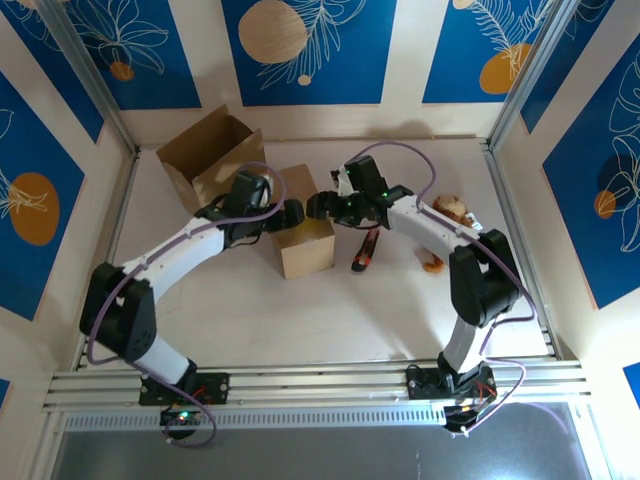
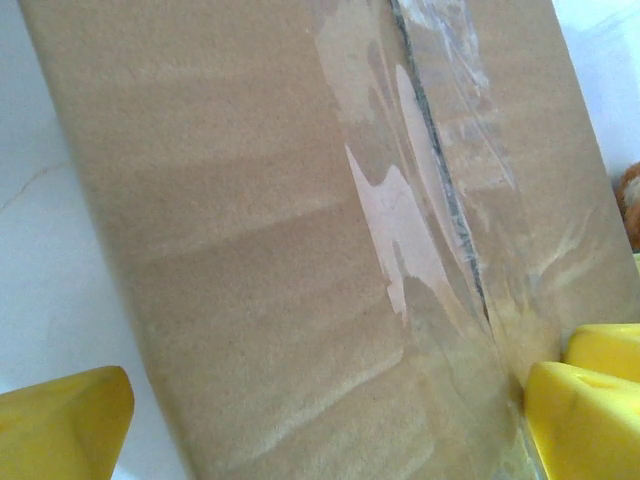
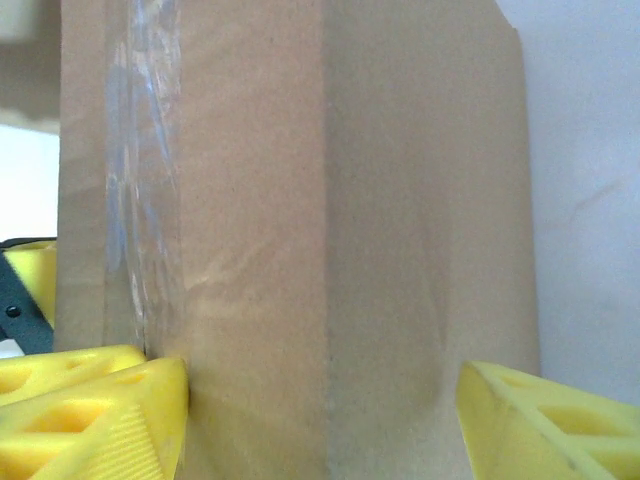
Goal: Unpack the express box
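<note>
Update: small brown cardboard box (image 1: 305, 250) sat mid-table (clear tape (image 3: 140, 200) along its seam); left gripper (image 1: 292, 211) straddled it, jaws wide apart, right gripper (image 1: 318, 205) was clamped across one corner, yellow fingers (image 3: 100, 410) on both sides.

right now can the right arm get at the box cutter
Probably not yet: the right gripper looks clamped on the taped box; once it lets go, the box cutter lies uncovered just beneath that arm.

We see a small brown cardboard box (image 1: 305, 235) standing upright near the middle of the table (image 1: 250, 320), its flaps closed. Along its seam we find clear tape (image 2: 440, 190), wrinkled and partly peeled, over a dark seam line.
</note>
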Tool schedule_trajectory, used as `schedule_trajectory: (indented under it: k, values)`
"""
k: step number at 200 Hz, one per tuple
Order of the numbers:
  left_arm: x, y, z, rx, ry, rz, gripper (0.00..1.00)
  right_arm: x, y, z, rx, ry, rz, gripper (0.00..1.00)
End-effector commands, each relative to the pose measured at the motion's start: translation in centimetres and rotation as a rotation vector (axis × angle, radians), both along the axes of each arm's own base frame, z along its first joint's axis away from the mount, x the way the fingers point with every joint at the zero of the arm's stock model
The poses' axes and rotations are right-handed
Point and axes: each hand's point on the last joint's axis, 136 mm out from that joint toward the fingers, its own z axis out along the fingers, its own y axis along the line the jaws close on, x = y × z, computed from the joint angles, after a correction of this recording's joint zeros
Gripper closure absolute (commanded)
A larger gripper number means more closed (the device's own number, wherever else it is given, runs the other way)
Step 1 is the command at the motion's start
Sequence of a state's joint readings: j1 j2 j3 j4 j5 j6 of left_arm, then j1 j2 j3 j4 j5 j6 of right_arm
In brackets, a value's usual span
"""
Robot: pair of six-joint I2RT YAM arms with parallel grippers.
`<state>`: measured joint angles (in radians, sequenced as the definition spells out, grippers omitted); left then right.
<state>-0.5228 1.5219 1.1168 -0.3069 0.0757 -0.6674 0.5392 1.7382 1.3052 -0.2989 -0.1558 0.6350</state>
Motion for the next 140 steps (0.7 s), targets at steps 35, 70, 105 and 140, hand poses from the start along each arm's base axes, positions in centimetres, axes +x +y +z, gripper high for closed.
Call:
schedule_trajectory:
  k: [35,70,105,140]
  values:
    - [-7.7,-3.2,1.2,-0.053,0.008,-0.134,0.0,-4.4,0.2,-0.9,-0.047,0.056,-0.048,0.07]
    - [-7.1,2.5,6.2,0.231,-0.083,-0.044,0.0,-3.7,-2.1,4.6,-0.071,-0.046,-0.103,0.01]
    - [-2.9,4.9,12.2,0.306,-0.161,-0.047,0.0,-8.1,-5.4,7.0,-0.111,-0.017,-0.222,0.01]
    - [4.4,3.3,12.1,0.211,-0.12,-0.141,0.0,-14.4,-5.3,5.6,0.059,0.142,-0.287,0.01]
